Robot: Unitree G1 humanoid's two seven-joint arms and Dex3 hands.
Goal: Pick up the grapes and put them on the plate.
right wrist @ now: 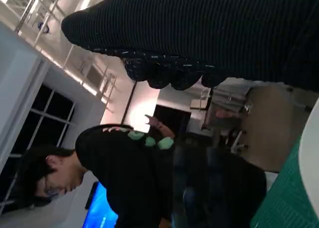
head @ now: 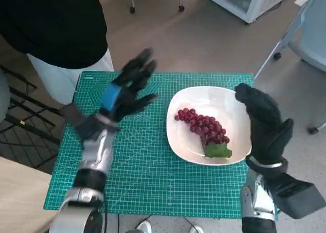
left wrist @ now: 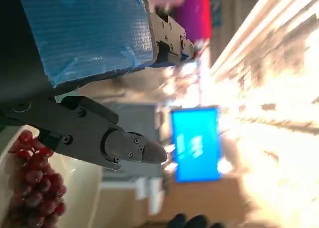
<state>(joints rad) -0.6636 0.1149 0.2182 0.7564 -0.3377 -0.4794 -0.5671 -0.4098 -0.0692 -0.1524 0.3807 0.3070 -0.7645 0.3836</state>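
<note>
Resting on the plate [head: 239, 111] — grapes [head: 202, 126], left hand [head: 127, 90] blurred, spread empty, right hand [head: 262, 116] unclear

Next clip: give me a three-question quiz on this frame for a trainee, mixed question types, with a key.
1. True or false: the grapes lie on the white plate.
2. Multiple choice. The left hand is: A) gripping the grapes; B) raised over the green mat with fingers spread, holding nothing; C) pressing on the plate.
3. Fill in: the right hand, in a black glove, is at the plate's ____ edge, as the head view shows it.

Key: 1 true; 2 B; 3 right.
</note>
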